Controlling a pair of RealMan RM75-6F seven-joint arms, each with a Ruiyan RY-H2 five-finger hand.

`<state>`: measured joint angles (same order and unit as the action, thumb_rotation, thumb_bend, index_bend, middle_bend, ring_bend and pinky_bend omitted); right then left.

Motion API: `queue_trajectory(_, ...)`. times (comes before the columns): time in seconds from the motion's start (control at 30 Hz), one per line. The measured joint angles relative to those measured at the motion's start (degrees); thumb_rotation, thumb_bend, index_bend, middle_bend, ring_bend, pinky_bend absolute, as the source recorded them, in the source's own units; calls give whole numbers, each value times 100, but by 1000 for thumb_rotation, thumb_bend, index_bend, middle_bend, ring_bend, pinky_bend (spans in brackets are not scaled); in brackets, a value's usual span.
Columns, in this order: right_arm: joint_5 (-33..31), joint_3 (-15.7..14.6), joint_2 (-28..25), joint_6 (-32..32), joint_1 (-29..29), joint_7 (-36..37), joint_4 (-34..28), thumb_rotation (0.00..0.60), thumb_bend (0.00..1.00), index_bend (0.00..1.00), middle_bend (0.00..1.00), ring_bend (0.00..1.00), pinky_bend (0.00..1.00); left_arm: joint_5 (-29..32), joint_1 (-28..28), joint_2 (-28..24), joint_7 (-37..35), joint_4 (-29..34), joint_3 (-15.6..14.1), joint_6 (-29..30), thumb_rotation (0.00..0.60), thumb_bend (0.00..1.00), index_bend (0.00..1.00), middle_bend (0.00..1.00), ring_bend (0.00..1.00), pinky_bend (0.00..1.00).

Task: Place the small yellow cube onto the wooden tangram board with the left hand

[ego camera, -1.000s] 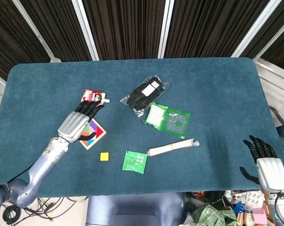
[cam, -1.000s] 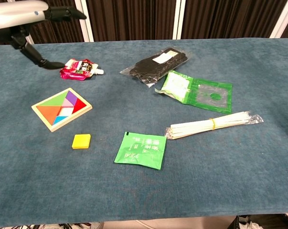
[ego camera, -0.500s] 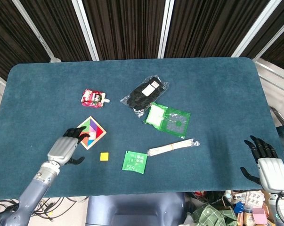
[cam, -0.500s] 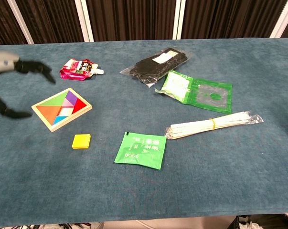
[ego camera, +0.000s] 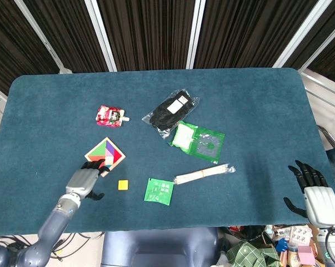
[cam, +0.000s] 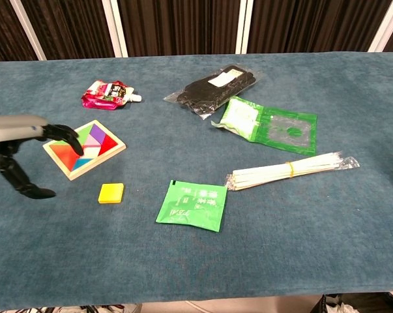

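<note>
The small yellow cube (ego camera: 123, 184) (cam: 111, 193) lies on the blue tabletop, just in front of the wooden tangram board (ego camera: 106, 154) (cam: 92, 147). My left hand (ego camera: 84, 181) (cam: 23, 147) hovers to the left of the cube, over the board's near-left corner. Its fingers are spread and it holds nothing. A gap separates it from the cube. My right hand (ego camera: 313, 192) rests open at the table's near-right edge, far from both; the chest view does not show it.
A green sachet (ego camera: 159, 191) lies right of the cube. A bundle of white sticks (ego camera: 204, 173), a green packet (ego camera: 199, 141), a black bagged item (ego camera: 170, 110) and a red pouch (ego camera: 111, 115) are spread across the middle of the table.
My left hand has pulled back from beside the red pouch toward me, passing over the board, and lowered to the left of the cube. The cube and my right hand have stayed put.
</note>
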<state>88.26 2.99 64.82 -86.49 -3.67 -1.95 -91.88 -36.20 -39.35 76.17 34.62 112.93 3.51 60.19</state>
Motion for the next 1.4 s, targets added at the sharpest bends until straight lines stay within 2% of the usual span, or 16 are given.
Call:
queue_trajectory(0.13, -20, 7, 3, 8, -1, -12, 5, 600, 167, 147, 46, 72, 129, 323, -270, 242, 163, -272, 32, -162, 600, 243, 310, 0, 0, 0)
queue_trajectory(0.33, -27, 5, 0, 23, -4, -29, 0, 600, 168, 147, 45, 72, 129, 544, -481, 592, 268, -509, 94, -163, 600, 267, 317, 0, 0, 0)
queue_trajectory(0.67, -53, 10, -14, 61, -17, -11, -4, 600, 168, 147, 46, 73, 129, 699, -707, 1154, 525, -799, 96, 177, 600, 266, 366, 0, 0, 0)
queue_trajectory(0.87, -79, 11, -18, 80, -17, 9, -25, 600, 169, 147, 46, 73, 128, 597, -740, 1356, 633, -921, 70, 453, 600, 267, 390, 0, 0, 0)
queue_trajectory(1.0, -84, 10, -23, 89, -19, 16, -38, 600, 169, 147, 46, 73, 129, 583, -746, 1420, 740, -897, 17, 573, 600, 305, 412, 0, 0, 0)
queue_trajectory(1.4, -96, 10, -46, 124, -30, 93, -49, 600, 168, 147, 46, 73, 129, 340, -702, 1647, 1056, -928, -156, 993, 600, 304, 411, 0, 0, 0)
